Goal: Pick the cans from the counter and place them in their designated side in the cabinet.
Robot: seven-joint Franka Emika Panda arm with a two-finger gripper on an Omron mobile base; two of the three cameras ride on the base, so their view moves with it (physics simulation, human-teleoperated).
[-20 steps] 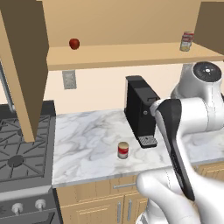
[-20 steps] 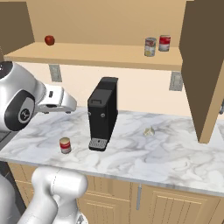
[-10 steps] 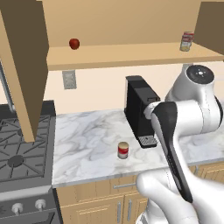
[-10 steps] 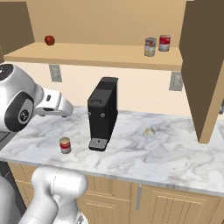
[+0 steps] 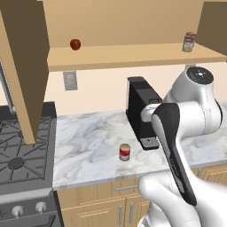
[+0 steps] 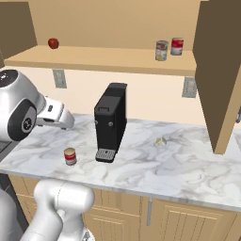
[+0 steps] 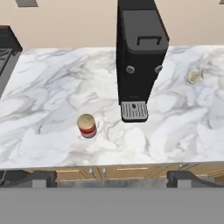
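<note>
A small can (image 7: 87, 125) with a red label band and a pale top stands upright on the white marble counter (image 7: 52, 87), left of the black coffee machine (image 7: 140, 57). The same can (image 5: 125, 152) (image 6: 70, 156) sits near the counter's front edge. My gripper (image 7: 112, 179) hangs well above the counter, open, with nothing between its fingertips (image 7: 41, 178); the can lies ahead of it and left of centre. On the cabinet shelf (image 6: 108, 60) stand an olive-labelled can (image 6: 161, 50) and a red-and-grey can (image 6: 177, 46) at the right end.
A red apple (image 5: 75, 44) rests at the shelf's left end. Brown cabinet doors (image 5: 26, 66) (image 6: 219, 70) hang open on both sides. The gas stove (image 5: 22, 150) borders the counter's left. A small pale lump (image 6: 161, 141) lies right of the coffee machine.
My arm's hand has sunk a little and drawn slightly back from the coffee machine. The can on the counter has not moved, and the gripper stays open.
</note>
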